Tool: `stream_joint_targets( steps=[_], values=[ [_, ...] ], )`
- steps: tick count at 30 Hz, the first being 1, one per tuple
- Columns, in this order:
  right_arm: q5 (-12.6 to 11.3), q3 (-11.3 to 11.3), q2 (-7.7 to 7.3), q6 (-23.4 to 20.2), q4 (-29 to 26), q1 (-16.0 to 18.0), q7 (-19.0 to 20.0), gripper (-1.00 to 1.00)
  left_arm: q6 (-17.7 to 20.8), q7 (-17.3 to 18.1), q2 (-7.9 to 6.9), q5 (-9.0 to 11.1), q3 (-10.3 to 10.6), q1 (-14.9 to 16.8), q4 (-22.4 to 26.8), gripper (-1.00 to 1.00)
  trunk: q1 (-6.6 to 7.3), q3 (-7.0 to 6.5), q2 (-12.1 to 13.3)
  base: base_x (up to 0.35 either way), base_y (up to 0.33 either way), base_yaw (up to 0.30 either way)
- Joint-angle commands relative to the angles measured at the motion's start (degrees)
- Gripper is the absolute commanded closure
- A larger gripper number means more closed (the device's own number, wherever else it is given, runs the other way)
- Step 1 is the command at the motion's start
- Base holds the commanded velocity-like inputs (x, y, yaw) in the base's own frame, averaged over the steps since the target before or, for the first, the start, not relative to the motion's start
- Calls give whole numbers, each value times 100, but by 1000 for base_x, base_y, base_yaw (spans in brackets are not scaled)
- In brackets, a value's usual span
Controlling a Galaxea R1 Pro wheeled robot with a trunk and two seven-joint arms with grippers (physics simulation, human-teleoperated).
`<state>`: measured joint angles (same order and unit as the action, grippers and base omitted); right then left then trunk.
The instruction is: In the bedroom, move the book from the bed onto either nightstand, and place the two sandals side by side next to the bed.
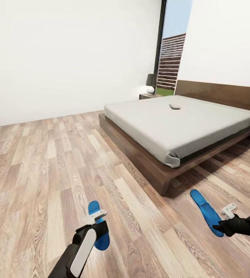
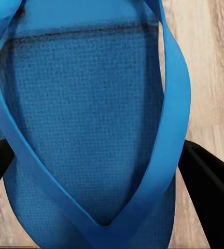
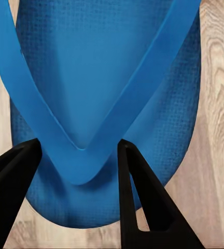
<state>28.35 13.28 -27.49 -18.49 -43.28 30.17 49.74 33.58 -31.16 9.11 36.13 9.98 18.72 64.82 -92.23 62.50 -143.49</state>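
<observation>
Each arm carried one blue sandal above the wood floor: the left gripper (image 1: 98, 224) held the left sandal (image 1: 102, 231), the right gripper (image 1: 222, 224) the right sandal (image 1: 206, 210), fingers apparently pinching each by its toe strap. The book (image 1: 174, 106) lay on the bed (image 1: 179, 123). Doing this well meant lowering both sandals flat beside the frame, parallel, toes matching, before releasing.
</observation>
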Motion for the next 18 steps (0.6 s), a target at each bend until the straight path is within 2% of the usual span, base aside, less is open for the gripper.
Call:
stream_joint_targets(
  steps=[1, 3, 6, 9, 10, 12, 15, 18],
  values=[
    [85, 20, 6, 81, 226, 180, 77, 100, 2, -94, -8, 83, 13, 8, -10, 100, 1, 6, -3, 0, 0, -265],
    [128, 21, 20, 248, 413, 327, 99, 100, 11, -118, -26, 96, 18, 37, -46, 100, 1, 6, -3, 0, 0, -265],
    [162, 19, 131, 361, 525, 418, 97, 100, -2, -107, -40, 115, 23, 62, -74, 100, 1, 6, -3, 0, 0, -265],
    [204, 4, 338, 441, 600, 460, 69, 100, -9, -91, -49, 127, 28, 72, -86, 100, 1, 6, -3, 0, 0, -265],
    [251, -13, 425, 649, 674, 476, 58, 100, -26, -77, -56, 135, 31, 74, -82, 100, 1, 6, -3, 0, 0, -266],
    [332, -24, 450, 771, 694, 479, 55, 100, -34, -61, -43, 136, 140, 72, -80, 100, 1, 6, -3, 0, -55, -266],
    [423, -26, 469, 834, 704, 480, 61, 100, -44, -39, -43, 147, 534, 73, -87, 100, 1, 6, -3, 42, -206, -265],
    [448, -27, 505, 847, 706, 481, 62, 100, -50, -34, -40, 150, 648, 73, -95, 100, 1, 6, -3, 81, -276, -265]
  ],
)
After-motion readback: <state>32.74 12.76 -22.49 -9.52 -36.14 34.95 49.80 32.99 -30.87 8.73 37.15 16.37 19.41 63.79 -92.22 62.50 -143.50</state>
